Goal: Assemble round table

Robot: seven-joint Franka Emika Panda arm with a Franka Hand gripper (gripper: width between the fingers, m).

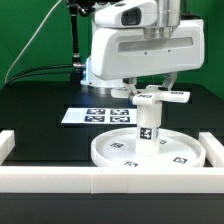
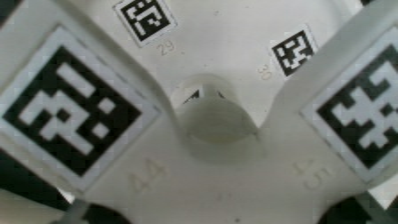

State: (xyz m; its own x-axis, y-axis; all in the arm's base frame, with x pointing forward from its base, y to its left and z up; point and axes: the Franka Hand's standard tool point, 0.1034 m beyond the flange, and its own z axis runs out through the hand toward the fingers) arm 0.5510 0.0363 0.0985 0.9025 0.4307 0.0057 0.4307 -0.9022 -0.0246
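Observation:
The round disc point(image 1: 112, 152) lies flat on the black table near the front wall. The short cylindrical leg point(image 1: 146, 128) stands upright on the disc, a tag on its side. The cross-shaped base point(image 1: 163, 97) sits flat on top of the leg. My gripper point(image 1: 155, 90) reaches down from above, its fingers on either side of the base and closed on it. In the wrist view the base point(image 2: 214, 120) fills the picture with its tagged arms and round centre hub, and my gripper point(image 2: 214, 208) grips it around the middle. The leg is hidden in that view.
The marker board point(image 1: 98, 115) lies flat on the table behind the disc. The white border wall point(image 1: 90, 180) runs along the front, with side pieces at the exterior view's left point(image 1: 6, 145) and right point(image 1: 214, 148). The arm's white body point(image 1: 130, 50) hangs over the scene.

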